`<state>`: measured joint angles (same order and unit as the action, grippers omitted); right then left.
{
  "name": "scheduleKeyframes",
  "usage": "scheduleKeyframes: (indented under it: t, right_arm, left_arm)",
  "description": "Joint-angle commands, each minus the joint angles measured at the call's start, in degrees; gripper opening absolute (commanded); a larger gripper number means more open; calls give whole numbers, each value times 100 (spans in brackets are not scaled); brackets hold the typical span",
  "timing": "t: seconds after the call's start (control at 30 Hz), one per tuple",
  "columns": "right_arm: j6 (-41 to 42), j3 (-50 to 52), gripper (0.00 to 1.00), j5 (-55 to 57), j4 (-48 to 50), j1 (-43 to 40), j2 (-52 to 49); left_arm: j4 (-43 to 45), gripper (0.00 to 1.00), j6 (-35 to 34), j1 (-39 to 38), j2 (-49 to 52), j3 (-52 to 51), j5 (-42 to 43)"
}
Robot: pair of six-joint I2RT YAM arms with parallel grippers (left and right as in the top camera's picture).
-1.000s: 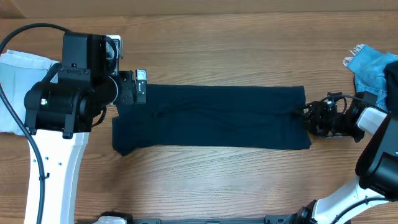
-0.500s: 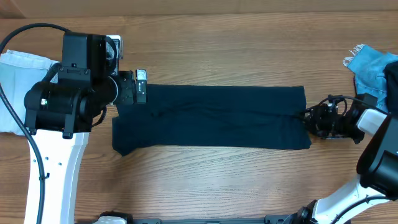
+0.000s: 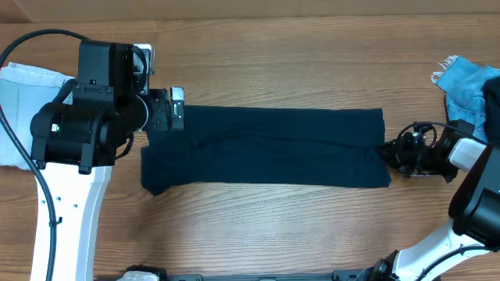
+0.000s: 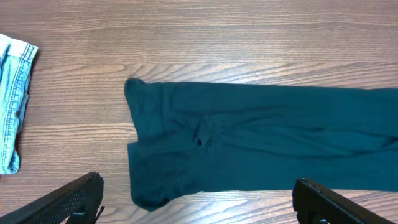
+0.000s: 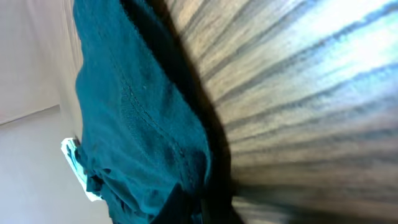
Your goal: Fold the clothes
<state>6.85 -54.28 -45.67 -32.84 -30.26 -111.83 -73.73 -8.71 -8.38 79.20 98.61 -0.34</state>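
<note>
The dark navy garment (image 3: 266, 147) lies flat as a long strip across the table's middle. My right gripper (image 3: 388, 150) is shut on its right end; the right wrist view shows bunched fabric (image 5: 143, 124) pinched at the jaws of that gripper (image 5: 202, 208). My left gripper (image 3: 173, 111) hovers over the garment's upper left corner, open and empty. In the left wrist view its gripper (image 4: 199, 208) has wide-spread fingers (image 4: 68, 199) framing the garment's left end (image 4: 186, 143). A pale blue denim piece (image 3: 19, 101) lies far left, a brighter blue piece (image 3: 469, 86) far right.
The pale denim's hem (image 4: 12, 99) shows at the left edge of the left wrist view. Bare wooden tabletop (image 3: 266, 62) surrounds the garment in front and behind. The right arm's white base link (image 3: 469, 211) stands at the lower right.
My right gripper has closed on the garment's right end. The left arm and the rest of the garment have stayed still.
</note>
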Motion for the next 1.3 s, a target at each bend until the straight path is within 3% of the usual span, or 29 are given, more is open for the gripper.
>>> scheduleKeyframes:
  t: [0.0,0.23,0.53,0.87,1.1,1.27]
  right_arm:
    - [48,313,4,1331,-83,87,33]
    - [518,-85,4,1462,-315,114,780]
    - [492,-1530,4,1615,-1045,118,791]
    - [472,-1825,4,2529,-1325,90,791]
    - [295,-2636,4,2767,-1932,90,791]
    - [205,-2660,4,2763,-2020,190,791]
  left_arm:
    - [24,100,-72,9,20,13,-70]
    - [24,100,-72,9,20,13,-70]
    - [24,100,-72,9,20,13,-70]
    - [24,100,-72,9,20,13,-70]
    - [24,100,-72,9,20,13,-70]
    - [24,100,-72,9,20,13,-70]
